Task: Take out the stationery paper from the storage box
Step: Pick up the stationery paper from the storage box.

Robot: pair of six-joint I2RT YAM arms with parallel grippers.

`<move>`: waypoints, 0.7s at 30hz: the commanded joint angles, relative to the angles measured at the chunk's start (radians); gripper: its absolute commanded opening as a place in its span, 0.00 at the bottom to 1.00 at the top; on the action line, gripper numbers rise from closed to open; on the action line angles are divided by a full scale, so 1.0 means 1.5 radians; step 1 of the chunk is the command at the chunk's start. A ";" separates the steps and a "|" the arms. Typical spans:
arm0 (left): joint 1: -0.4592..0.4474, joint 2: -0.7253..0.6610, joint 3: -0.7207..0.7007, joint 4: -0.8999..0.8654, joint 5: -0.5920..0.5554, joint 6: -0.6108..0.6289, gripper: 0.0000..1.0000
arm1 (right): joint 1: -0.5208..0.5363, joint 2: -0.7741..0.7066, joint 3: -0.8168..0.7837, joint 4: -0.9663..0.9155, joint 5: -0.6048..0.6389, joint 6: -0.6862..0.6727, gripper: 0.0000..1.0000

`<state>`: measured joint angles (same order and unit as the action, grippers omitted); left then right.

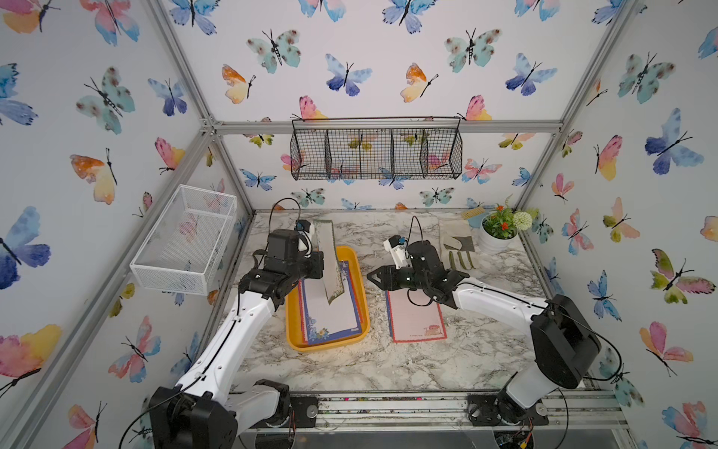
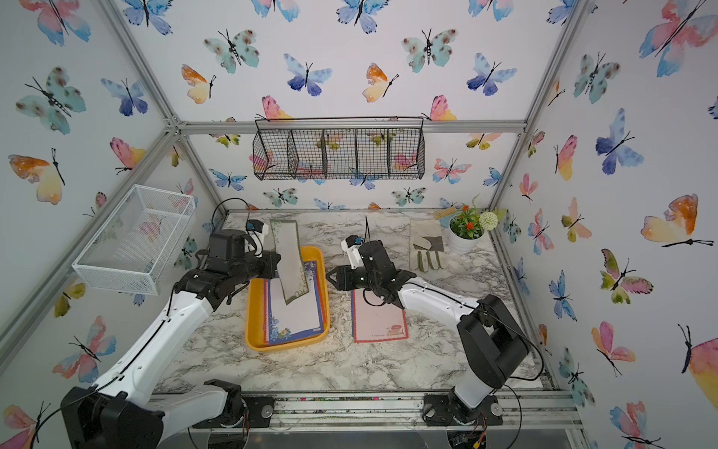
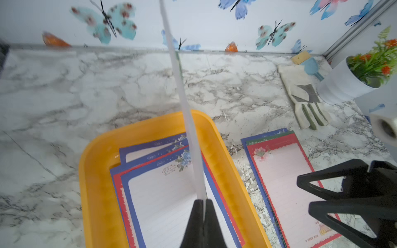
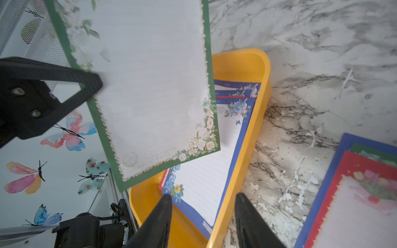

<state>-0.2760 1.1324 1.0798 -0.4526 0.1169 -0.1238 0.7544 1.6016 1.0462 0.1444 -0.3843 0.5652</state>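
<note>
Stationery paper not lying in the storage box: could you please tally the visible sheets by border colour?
Green: 2, the lifted sheet and the pile's middle sheet
Blue: 1, the pile's bottom sheet
Red: 1, the pile's top sheet
Total: 4

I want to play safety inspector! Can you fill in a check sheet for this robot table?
Surface: grey-veined marble-look tabletop.
Job's things: green-bordered paper sheet lifted, tilted, above the yellow-orange plastic tray; blue- and red-bordered sheets lie inside it; red-bordered sheet tops a pile on the table beside the tray.
Clutter: grey fabric glove and white pot of flowers, at the back.
Tools: left tool shut on the green-bordered paper sheet; right tool open, empty.
Cables: black cables loop at both wrists.
Surroundings: butterfly-patterned walls, white mesh basket, black wire basket.
</note>
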 commanded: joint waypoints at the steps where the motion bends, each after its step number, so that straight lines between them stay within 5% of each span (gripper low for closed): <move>1: -0.011 -0.037 0.036 -0.013 -0.068 0.044 0.00 | 0.003 -0.036 -0.017 0.061 0.003 -0.039 0.51; 13: -0.012 -0.082 0.118 -0.026 0.083 0.089 0.00 | 0.002 -0.124 -0.082 0.188 -0.042 -0.117 0.49; 21: -0.012 -0.054 0.138 0.079 0.096 0.147 0.00 | -0.007 -0.143 -0.035 0.196 -0.029 -0.221 0.48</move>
<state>-0.2901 1.0283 1.2560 -0.4393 0.2192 0.0399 0.7521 1.3994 0.9401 0.4072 -0.4164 0.3290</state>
